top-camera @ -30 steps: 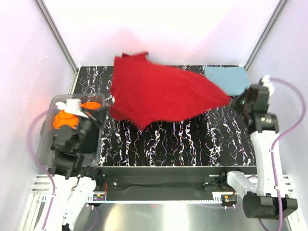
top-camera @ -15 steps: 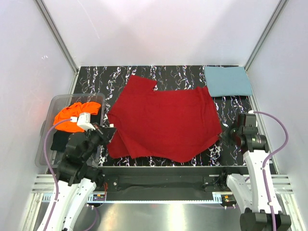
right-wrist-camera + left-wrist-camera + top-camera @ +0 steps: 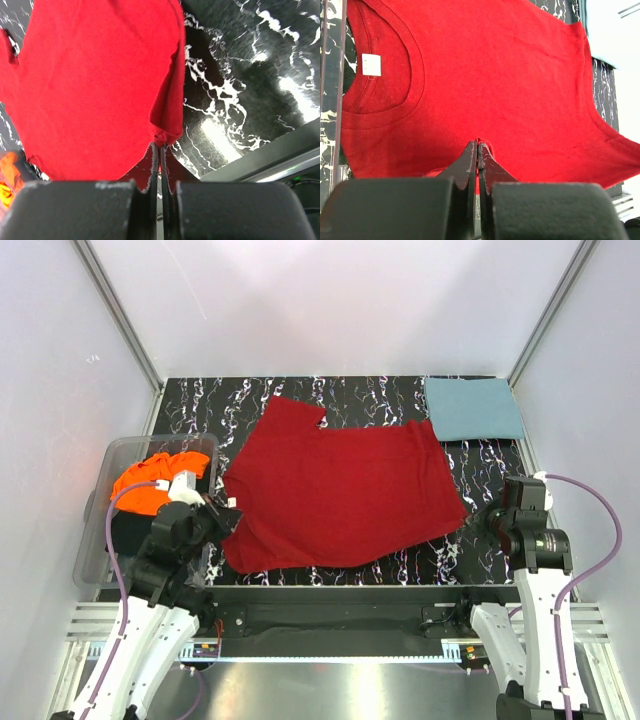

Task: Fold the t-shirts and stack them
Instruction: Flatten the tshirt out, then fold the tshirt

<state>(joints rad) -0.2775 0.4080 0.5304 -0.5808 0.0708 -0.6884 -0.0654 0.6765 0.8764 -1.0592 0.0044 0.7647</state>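
Observation:
The deep red t-shirt lies spread nearly flat across the middle of the black marbled table. My left gripper is shut on its left edge, below the collar and its white tag. In the left wrist view the fingertips pinch a small fold of red cloth. My right gripper is shut on the shirt's right corner, which bunches at the tips with the red cloth stretching away. The teal-blue t-shirt lies folded at the back right. The orange t-shirt sits crumpled in the bin.
A clear plastic bin stands on the table's left side, beside my left arm. White walls close in the back and both sides. The table's front rail runs just below the shirt's near hem.
A second ago the red shirt was lifted and billowing over the back of the table. Both grippers have drawn it toward the near edge and it now lies flat.

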